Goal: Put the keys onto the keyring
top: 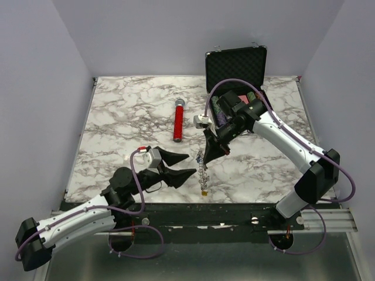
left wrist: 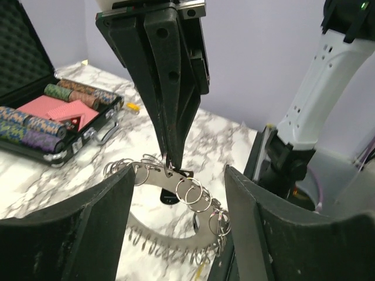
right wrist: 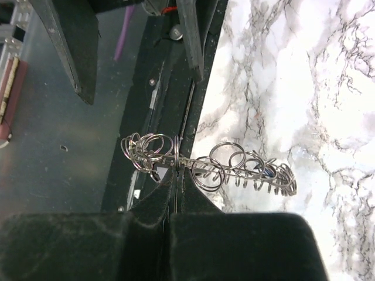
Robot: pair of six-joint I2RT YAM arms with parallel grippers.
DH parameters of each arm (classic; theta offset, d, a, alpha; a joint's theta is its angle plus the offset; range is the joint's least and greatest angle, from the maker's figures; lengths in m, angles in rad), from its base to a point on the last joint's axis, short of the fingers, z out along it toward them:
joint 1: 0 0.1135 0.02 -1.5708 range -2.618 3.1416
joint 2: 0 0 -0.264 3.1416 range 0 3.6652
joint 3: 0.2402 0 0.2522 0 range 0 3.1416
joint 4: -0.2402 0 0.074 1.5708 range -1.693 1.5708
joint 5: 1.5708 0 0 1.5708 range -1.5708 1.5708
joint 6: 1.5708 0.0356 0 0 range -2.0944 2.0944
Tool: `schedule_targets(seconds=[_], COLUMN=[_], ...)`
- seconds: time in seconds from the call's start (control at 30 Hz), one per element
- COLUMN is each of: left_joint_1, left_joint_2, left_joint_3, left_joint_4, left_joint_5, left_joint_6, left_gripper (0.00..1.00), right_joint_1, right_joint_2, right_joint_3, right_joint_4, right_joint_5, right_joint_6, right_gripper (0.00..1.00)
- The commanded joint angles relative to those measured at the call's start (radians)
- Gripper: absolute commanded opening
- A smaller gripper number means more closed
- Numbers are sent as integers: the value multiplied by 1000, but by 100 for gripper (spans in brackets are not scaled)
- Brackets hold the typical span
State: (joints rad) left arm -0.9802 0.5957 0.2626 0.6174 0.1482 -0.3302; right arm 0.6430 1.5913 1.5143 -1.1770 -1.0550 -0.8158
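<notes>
Right gripper (top: 206,157) is clamped fully shut on the keyring (top: 203,172), pinching its thin metal band edge-on, about a third of the way along. In the right wrist view the band runs crosswise to the fingers (right wrist: 146,216) and sticks out on both sides of the pinch. The longer stretch is on the marble side, and a cluster of loose loops is on the other.

From the top camera, the ring's long axis runs from just past the right gripper's tips straight back toward the arm bases. The little yellow tag (top: 204,191) is at the end farthest from the pinch, near the table's front edge. The band is a bit curved, with small split rings all along it. There's a blue speck (right wrist: 267,171) among the loops at the long end, too small to say what it is.

Left gripper (top: 191,164) has its jaws spread wide and nothing in them. The keyring sits just off its fingertips, crossing the gap in front of them, close but not touching as far as I can tell. In the left wrist view the right gripper comes down from above, right between the two left fingers (left wrist: 76,234).
</notes>
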Motion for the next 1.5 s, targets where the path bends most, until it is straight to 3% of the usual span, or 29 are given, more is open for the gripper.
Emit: schedule_targets(seconds=[0.0,0.23,0.37,0.53,1.2,1.27,1.47], left_joint_1=[20,28,26,26,-8,-9,-12], left_joint_2=[-30,58,107,165,311,308,308], left_joint_3=[148,316,345,343,346,342,342], left_joint_4=[-434,-686,-699,-624,-470,-463,-481], left_joint_5=[79,99,111,120,53,50,36], left_joint_6=[137,287,324,361,439,445,453], left_gripper=[72,72,70,59,32,24,22], right_joint_1=[41,106,126,162,176,176,178], right_joint_2=[35,79,108,127,136,134,133], right_joint_3=[76,173,237,251,264,261,257], right_joint_4=[-105,-196,-240,-242,-242,-242,-242], right_joint_5=[107,309,401,477,448,444,435], right_joint_6=[-68,-92,-86,-56,-42,-42,-43], right_gripper=[0,0,0,0,0,0,0])
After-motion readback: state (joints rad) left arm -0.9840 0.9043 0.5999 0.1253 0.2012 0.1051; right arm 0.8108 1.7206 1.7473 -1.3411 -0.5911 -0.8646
